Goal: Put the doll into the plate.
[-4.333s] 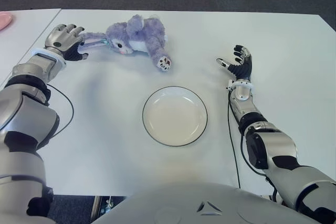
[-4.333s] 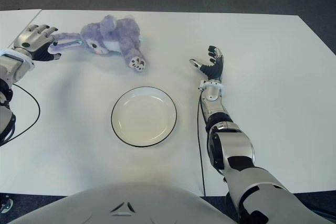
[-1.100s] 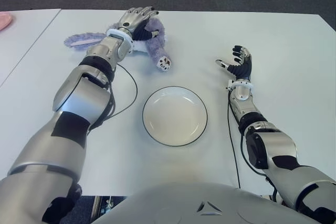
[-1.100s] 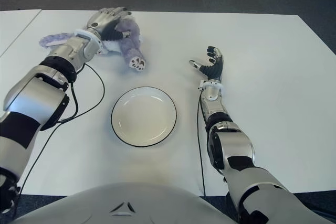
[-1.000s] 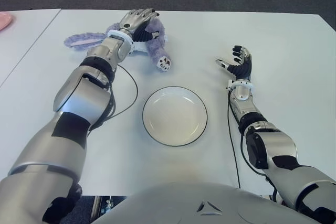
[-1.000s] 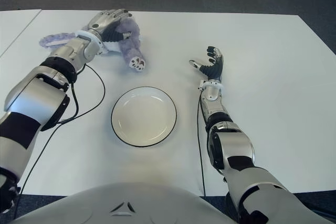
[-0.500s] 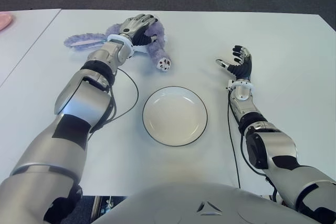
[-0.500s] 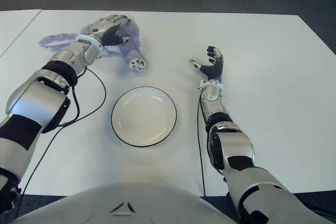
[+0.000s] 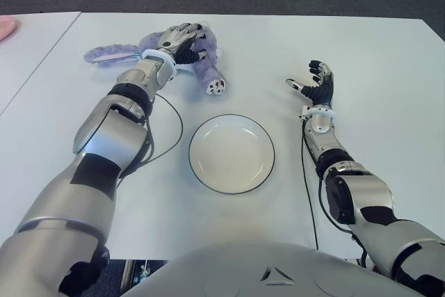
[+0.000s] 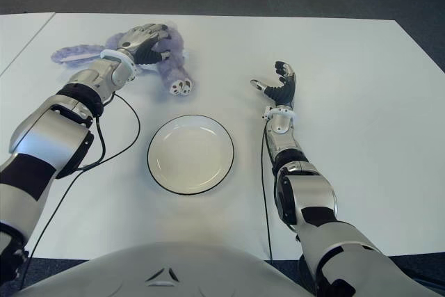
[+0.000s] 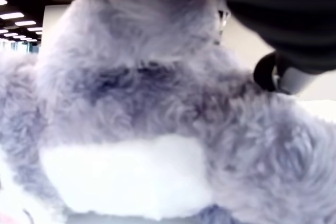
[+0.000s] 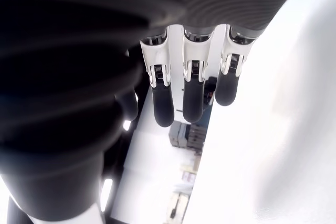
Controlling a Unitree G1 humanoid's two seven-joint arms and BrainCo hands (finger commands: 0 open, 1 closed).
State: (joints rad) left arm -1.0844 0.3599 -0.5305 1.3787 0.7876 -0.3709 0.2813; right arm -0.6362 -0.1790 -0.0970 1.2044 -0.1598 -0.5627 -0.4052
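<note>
The doll is a purple plush rabbit lying at the back of the white table, its long ear stretched to the left and one foot pointing toward the plate. My left hand lies on its body with the fingers nearly spread over the fur. Purple and white fur fills the left wrist view, pressed against the palm. The white, dark-rimmed plate sits in the middle of the table, nearer to me than the doll, with nothing in it. To the right of the plate, my right hand is idle, its fingers spread.
The white table reaches to the right and front. A second white table adjoins on the left, with a pink object at its far edge. A black cable loops from my left arm beside the plate.
My left hand has moved to the right and slightly up, onto the doll's body; the doll's foot has shifted a little. The right hand has not moved.
</note>
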